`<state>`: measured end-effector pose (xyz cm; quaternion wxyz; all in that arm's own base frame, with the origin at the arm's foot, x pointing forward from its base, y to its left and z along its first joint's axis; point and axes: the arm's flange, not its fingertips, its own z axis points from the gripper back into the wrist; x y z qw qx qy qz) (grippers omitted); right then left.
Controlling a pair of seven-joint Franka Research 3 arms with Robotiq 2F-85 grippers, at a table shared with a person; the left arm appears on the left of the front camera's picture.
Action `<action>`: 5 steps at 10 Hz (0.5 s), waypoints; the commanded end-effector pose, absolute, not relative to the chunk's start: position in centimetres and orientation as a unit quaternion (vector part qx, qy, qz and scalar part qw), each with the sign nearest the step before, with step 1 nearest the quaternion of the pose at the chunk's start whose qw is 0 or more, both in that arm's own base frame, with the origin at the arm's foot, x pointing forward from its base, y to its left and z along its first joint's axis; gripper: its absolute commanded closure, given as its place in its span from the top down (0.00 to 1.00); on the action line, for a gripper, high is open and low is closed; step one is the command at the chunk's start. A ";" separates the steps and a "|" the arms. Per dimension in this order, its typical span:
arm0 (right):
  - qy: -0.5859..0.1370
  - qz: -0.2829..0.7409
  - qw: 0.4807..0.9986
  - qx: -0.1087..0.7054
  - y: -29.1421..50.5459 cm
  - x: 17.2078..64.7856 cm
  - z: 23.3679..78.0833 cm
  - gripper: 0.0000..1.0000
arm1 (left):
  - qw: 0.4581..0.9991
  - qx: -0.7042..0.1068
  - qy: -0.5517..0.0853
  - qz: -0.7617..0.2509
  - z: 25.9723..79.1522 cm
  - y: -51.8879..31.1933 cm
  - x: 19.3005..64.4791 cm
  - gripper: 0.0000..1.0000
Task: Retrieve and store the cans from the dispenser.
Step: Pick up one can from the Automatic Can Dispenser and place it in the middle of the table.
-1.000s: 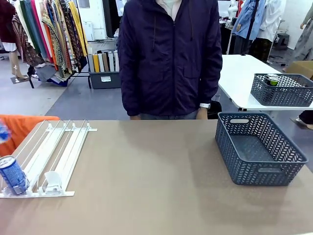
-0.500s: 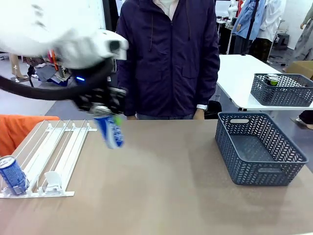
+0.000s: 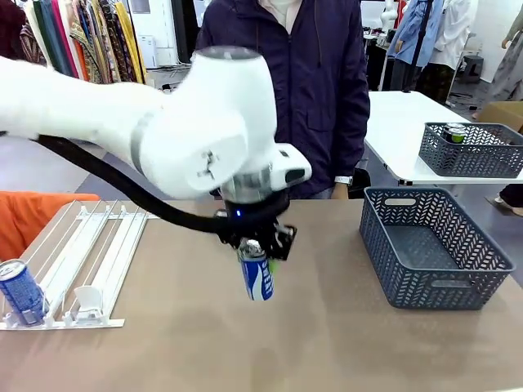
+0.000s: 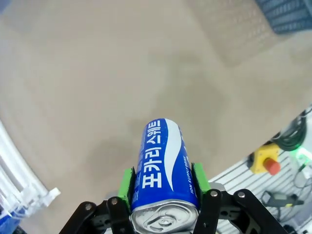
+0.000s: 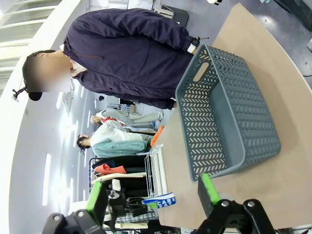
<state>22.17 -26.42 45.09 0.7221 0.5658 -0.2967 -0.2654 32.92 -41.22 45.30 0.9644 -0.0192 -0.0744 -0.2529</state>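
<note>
A blue can [image 3: 257,276], clamped near its silver top between the green pads of the left gripper [image 3: 256,255], hangs over the middle of the table [image 3: 327,343]. Half a second earlier it was tilted above the table to the right of the white dispenser [image 3: 106,245]; a second ago no arm was in the front view at all. The sweep has brought it roughly halfway to the grey basket [image 3: 445,286], so one retrieval looks done and the storing step is under way. The can is blue with a white wave and white Korean lettering, its pull tab intact, hanging nearly upright, top uppermost, clear of the tabletop. A second blue can [image 3: 22,291] has stayed at the near end of the dispenser. The right gripper [image 5: 152,195] stands wide open and empty, pointing toward the basket. A person [image 3: 286,98] in a dark jacket stands at the far edge.
</note>
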 end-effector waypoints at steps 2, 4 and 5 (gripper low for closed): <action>-0.305 -0.254 0.725 0.564 -26.6 22.2 45.2 1.00 | 0.949 0.009 -0.107 -0.297 43.1 -42.7 33.6 0.00; -0.305 -0.254 0.725 0.564 -26.6 22.2 45.2 1.00 | 0.941 0.011 -0.096 -0.324 41.3 -43.3 34.2 0.00; -0.305 -0.254 0.725 0.564 -26.6 22.2 45.2 1.00 | 0.939 0.017 -0.097 -0.331 40.7 -43.7 34.3 0.00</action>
